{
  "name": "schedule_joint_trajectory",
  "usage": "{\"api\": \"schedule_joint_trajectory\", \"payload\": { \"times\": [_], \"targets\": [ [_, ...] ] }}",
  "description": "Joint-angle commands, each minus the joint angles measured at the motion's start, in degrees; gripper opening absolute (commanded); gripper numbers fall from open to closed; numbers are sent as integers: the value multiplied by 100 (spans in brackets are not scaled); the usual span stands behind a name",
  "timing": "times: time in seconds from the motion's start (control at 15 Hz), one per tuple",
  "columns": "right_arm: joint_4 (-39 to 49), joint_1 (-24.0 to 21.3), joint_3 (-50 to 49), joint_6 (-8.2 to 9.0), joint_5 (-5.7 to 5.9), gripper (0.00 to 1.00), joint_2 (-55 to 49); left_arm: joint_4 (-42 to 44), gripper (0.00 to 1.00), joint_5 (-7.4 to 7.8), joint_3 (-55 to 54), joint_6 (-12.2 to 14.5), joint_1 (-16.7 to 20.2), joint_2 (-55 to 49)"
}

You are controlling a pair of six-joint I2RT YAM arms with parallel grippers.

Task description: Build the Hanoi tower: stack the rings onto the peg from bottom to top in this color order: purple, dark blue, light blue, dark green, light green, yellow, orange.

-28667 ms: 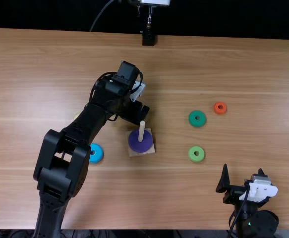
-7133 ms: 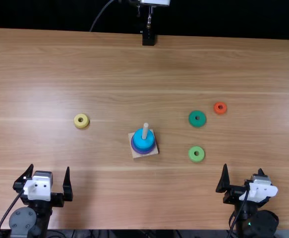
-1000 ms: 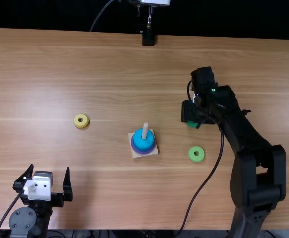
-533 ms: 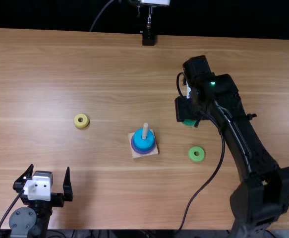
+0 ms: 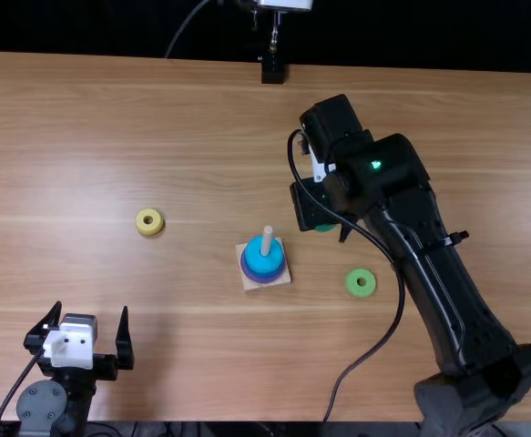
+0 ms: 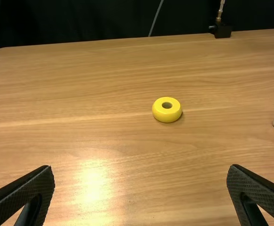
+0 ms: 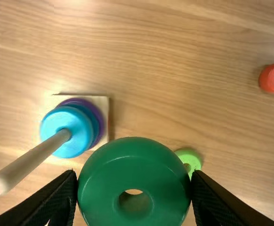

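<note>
Right gripper [image 5: 321, 222]: over the table's right half, a little far and right of the tower. Fingers closed in on the dark green ring [image 7: 134, 165], one at either side, parted only by its width. Ring appears raised off the table, not on the peg [image 5: 267, 238].

Left gripper [image 5: 90, 314]: at the near left of the table [image 5: 201, 364], fingers spread wide, nothing between them.

Tower: base [image 5: 280, 279] near mid-table, peg upright. Three rings on it, bottom to top: purple ring [image 7: 82, 101], dark blue ring [image 7: 94, 118], light blue ring [image 5: 263, 258]. The dark blue one reads as a thin band under the light blue in the right wrist view. Upper part of peg bare above the stack.

Loose rings: yellow ring [image 5: 149, 229] lies flat, left and slightly far of the tower, well apart from it. Light green ring [image 5: 361, 291] lies flat, right of the tower and nearer than the right gripper. Orange ring [image 7: 269, 84] lies on the table, well apart from the tower and the light green ring.

Black fixture [image 5: 272, 68] at the far edge
</note>
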Motion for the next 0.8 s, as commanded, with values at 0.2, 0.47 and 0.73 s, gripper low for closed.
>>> {"api": "schedule_joint_trajectory", "payload": {
  "times": [0.2, 0.47, 0.73],
  "targets": [
    [-54, 485, 346, -36, 26, 0, -226, -454, 100, 4, -593, 72, 40, -69],
    [-43, 757, 461, -4, 26, 0, -226, -454, 100, 4, -593, 72, 40, -69],
    [-33, 942, 478, 38, 26, 0, -217, -454, 100, 4, -593, 72, 40, -69]
  ]
}}
